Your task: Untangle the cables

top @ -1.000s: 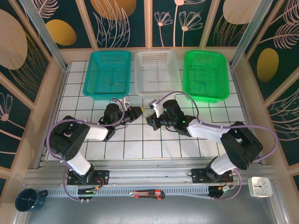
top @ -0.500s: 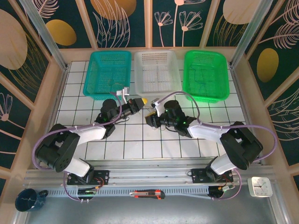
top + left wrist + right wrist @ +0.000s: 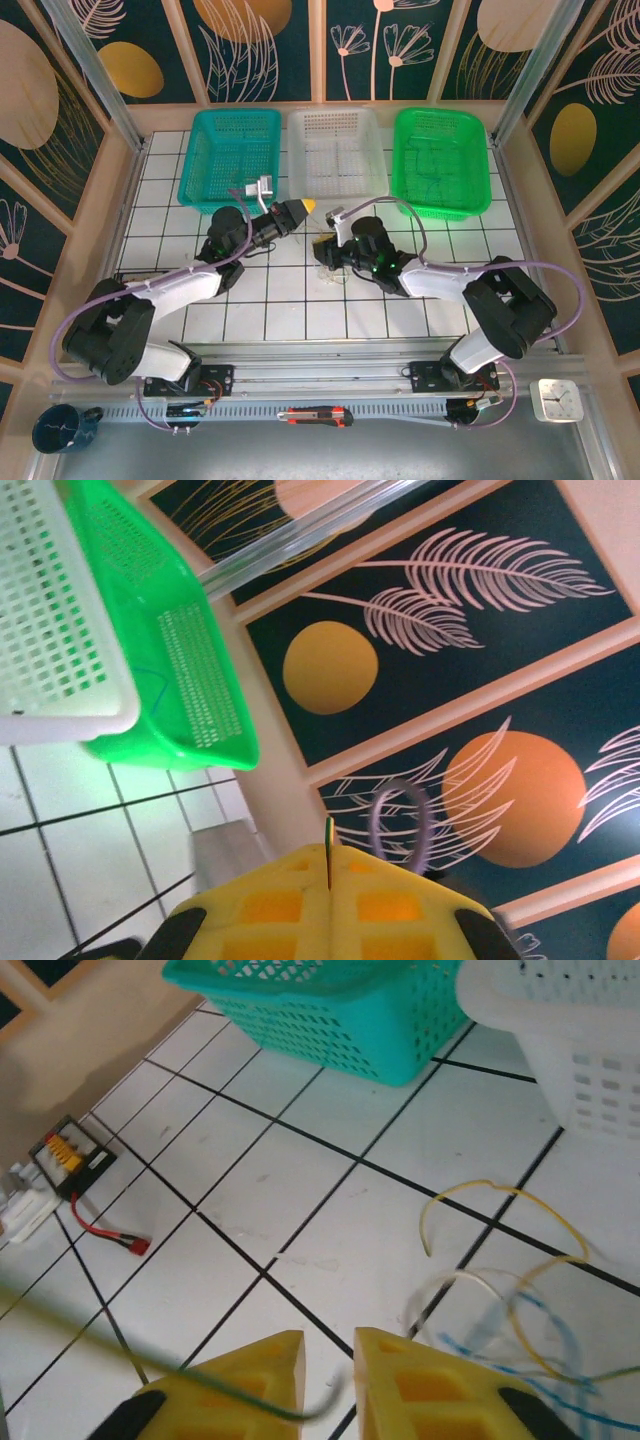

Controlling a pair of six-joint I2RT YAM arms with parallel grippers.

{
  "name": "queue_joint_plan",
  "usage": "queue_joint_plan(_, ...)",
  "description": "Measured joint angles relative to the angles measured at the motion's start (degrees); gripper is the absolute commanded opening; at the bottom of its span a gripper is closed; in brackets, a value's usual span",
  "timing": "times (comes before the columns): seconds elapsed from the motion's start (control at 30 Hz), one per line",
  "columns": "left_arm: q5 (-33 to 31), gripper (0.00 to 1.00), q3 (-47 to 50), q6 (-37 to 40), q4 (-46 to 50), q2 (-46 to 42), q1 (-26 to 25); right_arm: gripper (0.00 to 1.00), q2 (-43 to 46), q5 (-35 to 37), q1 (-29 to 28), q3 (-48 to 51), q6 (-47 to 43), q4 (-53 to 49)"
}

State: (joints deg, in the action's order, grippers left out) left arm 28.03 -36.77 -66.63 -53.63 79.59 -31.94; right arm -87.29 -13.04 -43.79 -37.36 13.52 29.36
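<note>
The top camera sits above and behind my bases, looking down on the whole table. My left wrist camera, close behind my left fingers, tilts up past the green basket to the wall. My right one looks low across the tiles toward the teal basket. Both catch the white basket.

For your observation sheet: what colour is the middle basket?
The middle basket is white; top external view.

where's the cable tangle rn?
Right wrist view: the cables lie on the tiles at lower right, just past the right gripper, in front of the white basket. Top view: mid-table, at that gripper's tip.
</note>
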Motion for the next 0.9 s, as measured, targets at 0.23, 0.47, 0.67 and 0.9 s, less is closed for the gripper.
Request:
queue_joint_plan(0.23,-0.46,0.0,-6.29,0.04,3.48,-4.13,-0.11,0.17,-2.32,2.99,0.0,4.35,1.9,2.64)
queue_joint_plan(0.47,-3.78,0.0,-12.55,4.13,11.13,-7.04,-0.11,0.17,-2.78,4.66,0.0,6.75,3.26,4.98)
queue_joint_plan(0.67,-7.43,0.0,-17.33,10.1,19.1,-7.67,1.84,0.18,-2.75,6.01,0.0,9.51,3.65,5.46)
queue_joint_plan(0.9,-10.38,0.0,-21.66,15.26,25.66,-5.38,11.39,0.19,-0.22,7.5,0.0,12.81,3.8,5.09)
